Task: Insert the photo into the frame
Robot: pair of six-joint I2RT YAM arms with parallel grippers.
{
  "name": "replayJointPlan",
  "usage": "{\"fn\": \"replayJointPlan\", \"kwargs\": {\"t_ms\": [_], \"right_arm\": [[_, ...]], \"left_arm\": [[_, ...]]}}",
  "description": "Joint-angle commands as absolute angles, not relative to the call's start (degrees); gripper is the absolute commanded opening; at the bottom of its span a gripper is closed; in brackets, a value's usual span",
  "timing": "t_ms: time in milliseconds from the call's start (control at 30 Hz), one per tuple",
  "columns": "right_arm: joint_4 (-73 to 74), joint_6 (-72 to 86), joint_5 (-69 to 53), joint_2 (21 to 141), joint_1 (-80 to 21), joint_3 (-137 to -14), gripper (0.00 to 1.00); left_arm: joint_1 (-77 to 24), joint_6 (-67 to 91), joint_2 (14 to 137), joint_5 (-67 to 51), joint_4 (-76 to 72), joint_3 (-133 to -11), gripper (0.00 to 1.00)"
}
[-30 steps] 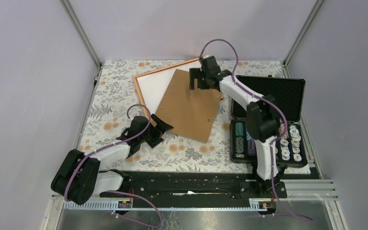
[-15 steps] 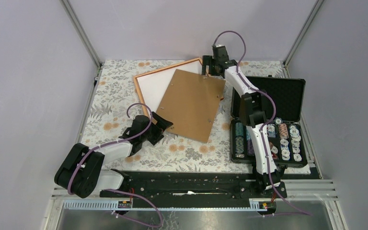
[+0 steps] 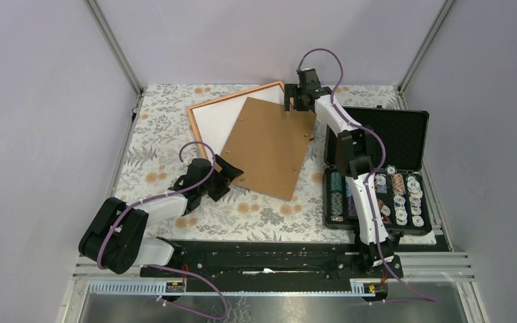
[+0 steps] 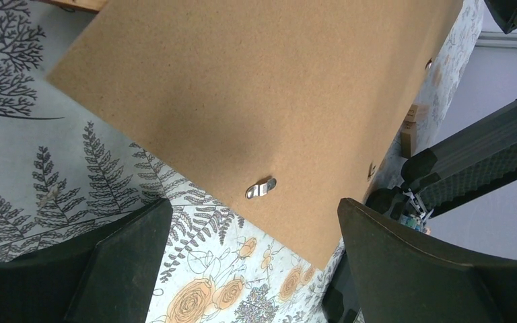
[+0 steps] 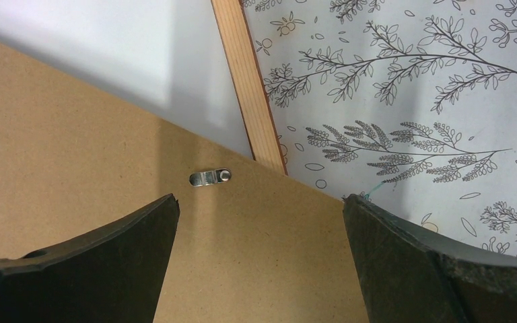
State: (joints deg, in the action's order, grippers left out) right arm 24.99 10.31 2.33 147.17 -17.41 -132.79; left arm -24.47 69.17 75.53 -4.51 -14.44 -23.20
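Both of your grippers are spread wide and grasp nothing. The right gripper [image 3: 299, 102] sits at the upper-right corner of the backing board [image 3: 266, 148], near the top centre of the overhead view. The left gripper [image 3: 225, 172] is at the board's lower-left corner, left of centre. The frame [image 3: 236, 95] lies flat in the upper middle of that view on the floral cloth [image 3: 155, 134]. The photo [image 3: 215, 124] appears to be the white sheet inside the frame, plain back up, so I judge it already seated. The board lies skewed over the frame's right part, with its lower half out on the cloth.

The step in hand looks like squaring that board over the photo. Turn it from the 2 opposite corners together, 1 gripper pushing while the other steadies. Keep your fingertips on the board's edge so you do not drag the photo beneath it. In the right wrist view the board's corner juts past the frame's wooden side onto the cloth, so bring it inside before you press down. Mind the metal tab [image 5: 210, 177] near that corner.

Count:
- 1 frame
- 1 photo
- 1 backing board
- 1 black case [image 3: 384, 131] at the right, with chips [image 3: 404, 195] too small to count
- 2 grippers
- 1 tab plainly visible in each wrist view
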Motion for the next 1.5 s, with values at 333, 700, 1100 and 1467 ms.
{"fn": "replayJointPlan", "kwargs": {"t_ms": [333,700,1100,1467], "right_arm": [[23.3,9.1,-1.8,150.2,-16.8,-137.1,1.0],[23.4,11.5,-7.6,144.4,-16.7,-128.3,1.0],[20.4,14.7,-11.4,136.5,-16.7,-114.3,1.0],[18.4,17.0,-14.3,132.7,-17.9,-108.1,1.0]], "left_arm": [[-24.4,67.6,76.2,-4.2,-11.3,-27.6,0.99],[-21.9,65.0,76.9,-4.8,-7.2,-34.6,0.99],[-16.7,61.9,81.0,-5.7,-5.7,-44.1,0.99],[-10.9,61.7,90.3,-5.6,-5.3,-53.4,0.99]]}}
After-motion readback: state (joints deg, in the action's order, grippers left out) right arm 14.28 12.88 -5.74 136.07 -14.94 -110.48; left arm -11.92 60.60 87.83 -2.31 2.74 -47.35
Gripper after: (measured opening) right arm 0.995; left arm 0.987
